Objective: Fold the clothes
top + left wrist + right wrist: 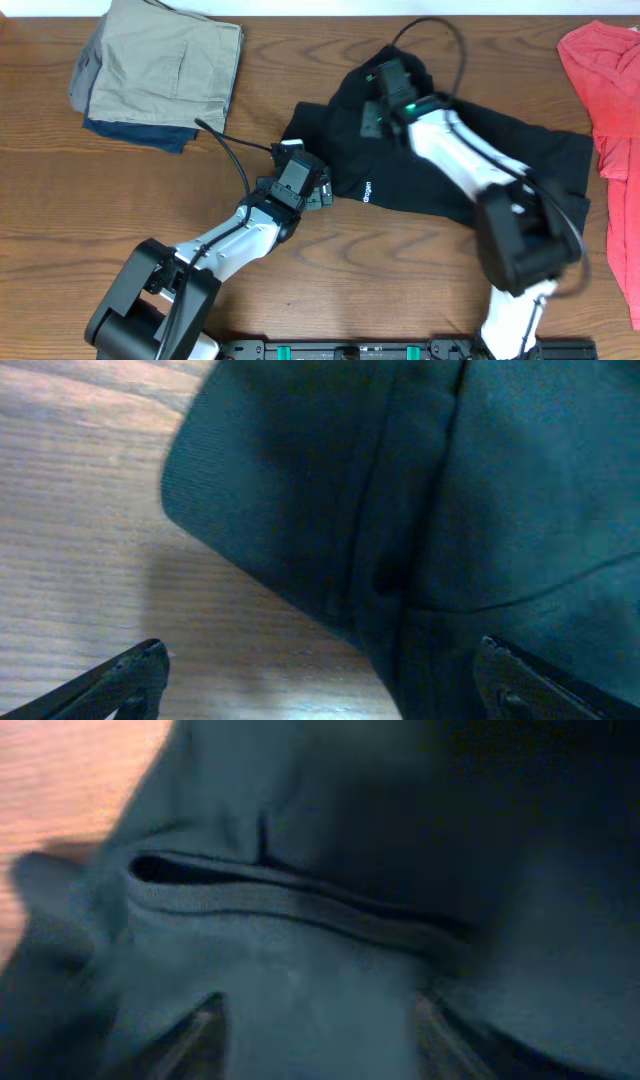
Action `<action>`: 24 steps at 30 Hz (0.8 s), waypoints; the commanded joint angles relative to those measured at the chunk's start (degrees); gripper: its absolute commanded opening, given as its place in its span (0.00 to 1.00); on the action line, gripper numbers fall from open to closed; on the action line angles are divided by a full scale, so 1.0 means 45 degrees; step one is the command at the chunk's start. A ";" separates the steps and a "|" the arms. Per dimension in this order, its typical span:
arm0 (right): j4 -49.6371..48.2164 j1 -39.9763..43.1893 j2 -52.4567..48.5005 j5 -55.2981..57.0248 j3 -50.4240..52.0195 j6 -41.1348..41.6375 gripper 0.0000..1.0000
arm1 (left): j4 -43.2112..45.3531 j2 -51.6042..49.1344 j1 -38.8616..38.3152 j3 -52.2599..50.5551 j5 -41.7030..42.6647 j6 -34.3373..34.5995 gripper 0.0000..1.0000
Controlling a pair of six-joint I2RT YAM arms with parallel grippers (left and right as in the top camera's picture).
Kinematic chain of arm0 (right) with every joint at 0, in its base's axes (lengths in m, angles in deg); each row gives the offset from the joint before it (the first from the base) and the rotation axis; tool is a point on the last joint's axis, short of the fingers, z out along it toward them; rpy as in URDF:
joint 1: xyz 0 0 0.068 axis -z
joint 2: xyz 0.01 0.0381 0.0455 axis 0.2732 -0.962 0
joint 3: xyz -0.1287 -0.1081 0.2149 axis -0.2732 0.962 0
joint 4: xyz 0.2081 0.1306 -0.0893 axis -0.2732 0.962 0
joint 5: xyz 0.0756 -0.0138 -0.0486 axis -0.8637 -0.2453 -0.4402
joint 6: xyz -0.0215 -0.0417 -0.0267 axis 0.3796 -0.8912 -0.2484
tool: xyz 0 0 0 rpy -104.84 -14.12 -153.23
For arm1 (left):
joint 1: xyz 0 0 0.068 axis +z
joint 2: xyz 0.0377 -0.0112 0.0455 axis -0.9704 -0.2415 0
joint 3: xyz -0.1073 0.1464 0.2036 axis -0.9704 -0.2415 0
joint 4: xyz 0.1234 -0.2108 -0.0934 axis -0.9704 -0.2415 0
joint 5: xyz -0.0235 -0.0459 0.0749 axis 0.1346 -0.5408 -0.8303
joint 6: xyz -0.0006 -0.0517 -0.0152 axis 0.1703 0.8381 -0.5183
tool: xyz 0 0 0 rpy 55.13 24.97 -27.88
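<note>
**Black T-shirt on table, partly folded; both grippers open at the cloth**

1. Left gripper [320, 665]. Its two dark fingertips sit at the bottom corners of the left wrist view, wide apart, with nothing between them. Bare wood lies below one tip and black fabric below the other. From overhead the left gripper [320, 192] sits at the shirt's left edge, near the lettering.

2. Right gripper [320, 1030]. Its fingers are spread and blurred, low over black cloth just short of the collar [300, 905]. It holds nothing, and whether the tips touch the cloth cannot be told. From overhead the right gripper [385, 78] is over the upper part of the shirt.

3. T-shirt [530, 150]. It is black soft fabric lying mid-table stretched out long and mostly flat, at a slant, part of it hidden under the right arm. The small white lettering [367, 191] faces up near the left edge. A rounded flap of cloth [260, 480] reaches onto the wood ahead of the left gripper; sleeve or hem cannot be told.

4. Table [100, 210]. Brown wood grain.

5. Folded pile [165, 60], far left corner. A khaki garment lies on top of a navy one [130, 130], well apart from the shirt.

6. Red garment [605, 90], right edge. It is loose and unfolded.

Progress, as judged: the shirt lies mostly flat, with a lengthwise fold that cuts off the lettering. Further folding appears to be left to do.
</note>
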 commanded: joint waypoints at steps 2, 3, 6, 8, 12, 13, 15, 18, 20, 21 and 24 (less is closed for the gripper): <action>0.1399 0.0160 0.2453 0.0306 -0.0345 -0.0301 0.98 | 0.0000 0.0233 0.0044 0.0087 0.1234 0.0146 0.98; 0.1739 0.0170 0.2730 0.0369 -0.0345 -0.0500 0.99 | 0.0000 0.0233 0.0044 0.0087 0.1399 0.0097 0.98; 0.2963 0.0223 0.3492 0.1049 -0.0345 -0.1020 0.99 | -0.0005 0.0233 0.0044 0.0092 0.1749 -0.0325 0.98; 0.3677 0.0335 0.3662 0.1520 -0.0345 -0.1015 0.99 | 0.0000 0.0233 0.0044 0.0092 0.2152 -0.0816 0.98; 0.4949 0.0748 0.3604 0.1506 -0.0316 -0.0860 0.99 | 0.0005 0.0233 0.0029 0.0092 0.3026 -0.0903 0.98; 0.5251 0.0874 0.3575 0.1365 -0.0311 -0.0865 0.99 | 0.0005 0.0233 0.0034 0.0092 0.3138 -0.0903 0.98; 0.5717 0.1107 0.3526 0.0957 -0.0301 -0.0869 0.99 | 0.0019 0.0233 0.0039 0.0092 0.3075 -0.0952 0.98; 0.6411 0.1345 0.3473 0.0646 -0.0287 -0.0874 0.99 | 0.0058 0.0233 0.0121 0.0097 0.2166 -0.1044 0.98; 0.6936 0.1394 0.3473 0.0665 -0.0277 -0.0874 0.99 | 0.0053 0.0233 0.0330 0.0097 0.1763 -0.1039 0.98; 0.7116 0.1394 0.3473 0.0661 -0.0277 -0.0874 0.99 | 0.0058 0.0233 0.0491 0.0097 0.1676 -0.1035 0.98; 0.7577 0.1379 0.3473 0.0554 -0.0257 -0.0869 0.99 | 0.0160 0.0233 0.1209 0.0097 0.1690 -0.0787 0.98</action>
